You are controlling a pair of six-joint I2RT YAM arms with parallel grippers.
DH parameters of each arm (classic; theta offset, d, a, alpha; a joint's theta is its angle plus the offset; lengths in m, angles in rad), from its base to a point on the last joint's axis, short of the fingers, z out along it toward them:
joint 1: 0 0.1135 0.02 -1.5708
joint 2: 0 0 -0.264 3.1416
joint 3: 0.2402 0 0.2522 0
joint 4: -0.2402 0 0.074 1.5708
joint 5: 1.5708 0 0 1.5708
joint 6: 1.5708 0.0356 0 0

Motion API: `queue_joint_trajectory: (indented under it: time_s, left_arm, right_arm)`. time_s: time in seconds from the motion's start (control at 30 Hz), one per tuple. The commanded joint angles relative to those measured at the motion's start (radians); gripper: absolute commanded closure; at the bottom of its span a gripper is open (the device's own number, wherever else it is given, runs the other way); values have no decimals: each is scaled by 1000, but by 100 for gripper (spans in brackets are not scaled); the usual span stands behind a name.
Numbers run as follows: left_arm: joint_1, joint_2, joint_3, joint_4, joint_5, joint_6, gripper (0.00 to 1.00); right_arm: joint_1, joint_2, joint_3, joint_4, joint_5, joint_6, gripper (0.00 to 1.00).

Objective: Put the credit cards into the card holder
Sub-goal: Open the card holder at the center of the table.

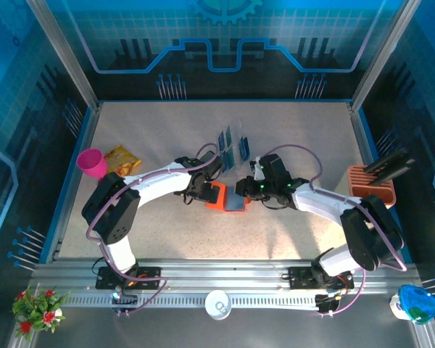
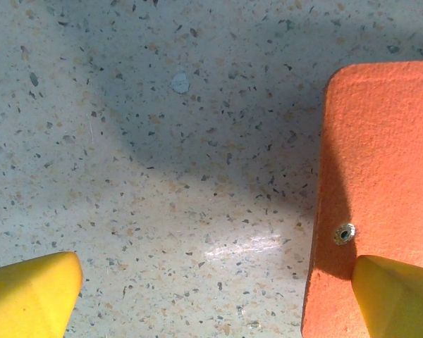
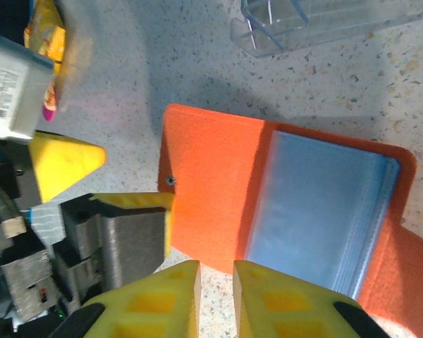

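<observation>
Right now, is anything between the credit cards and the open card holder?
No loose object visible. The credit cards stand in the clear rack just behind the card holder, whose pockets lie uncovered; the left gripper and right gripper flank it.

Centre of desk (image 1: 297, 130) congested: left claw (image 1: 203, 190) and right claw (image 1: 241, 189) flank the wallet (image 1: 217, 196) from either side, their arms barring both side approaches. Clear rack (image 1: 233, 145) stands just behind, obstructing the rear. Cup (image 1: 92, 162) and packet (image 1: 122, 158) occupy the left edge, slotted box (image 1: 371, 185) the right edge. Rear corners and the front strip before the wallet lie open.
</observation>
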Motion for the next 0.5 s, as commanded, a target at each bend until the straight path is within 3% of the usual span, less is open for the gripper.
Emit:
queue_joint_trajectory:
  time_s: [0.0, 0.47]
  left_arm:
    - [-9, 18, -5, -16, -30, -38, 1]
    - [-9, 23, -52, -15, -18, -49, 1]
  right_arm:
    - [9, 49, 32, -20, 17, -59, 80]
    - [-11, 109, -22, 4, 7, -63, 81]
